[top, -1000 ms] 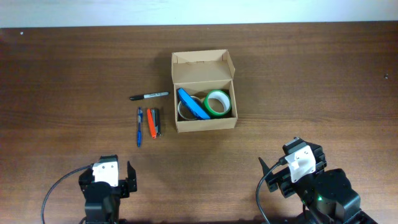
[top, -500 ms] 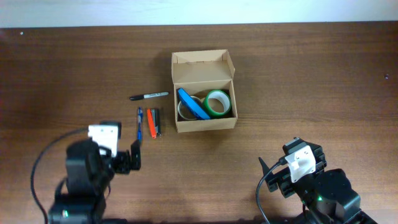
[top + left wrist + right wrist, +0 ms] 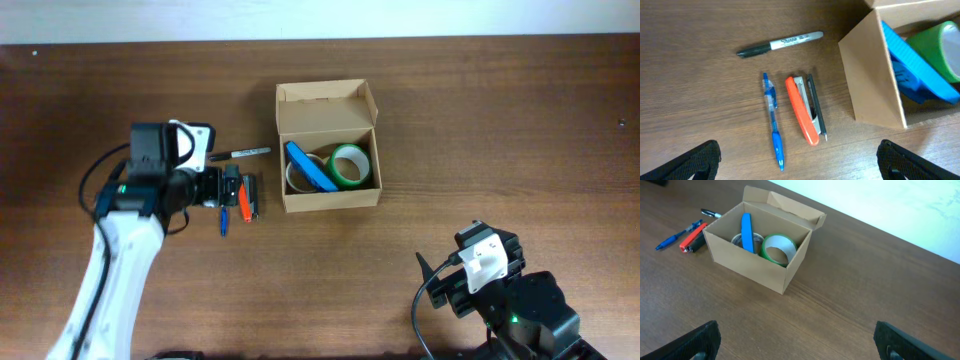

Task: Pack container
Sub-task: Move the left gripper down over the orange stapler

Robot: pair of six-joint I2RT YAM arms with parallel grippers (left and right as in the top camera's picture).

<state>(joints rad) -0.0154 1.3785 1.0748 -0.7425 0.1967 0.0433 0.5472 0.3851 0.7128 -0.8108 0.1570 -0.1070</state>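
The container (image 3: 330,198) is a tan cardboard box with its lid flap folded back, standing at the table's middle. Inside it sit a green tape roll (image 3: 350,165), a flat blue packet (image 3: 310,166) and a pale roll (image 3: 297,179). Its side wall (image 3: 870,75) fills the right of the left wrist view. My left gripper (image 3: 228,188) hovers open over the pens just left of the box, its jaws wide apart (image 3: 800,165) and nothing between them. My right gripper (image 3: 445,275) rests open near the front right edge, facing the container (image 3: 750,262) from a distance.
Left of the box lie a black marker (image 3: 780,44), a blue pen (image 3: 773,120), an orange stapler-like tool (image 3: 802,110) and a thin black pen (image 3: 816,107). A pale wall edge runs along the table's far side.
My left arm has swung up from the front left edge to above the pens beside the box. The right arm and all objects stayed put.
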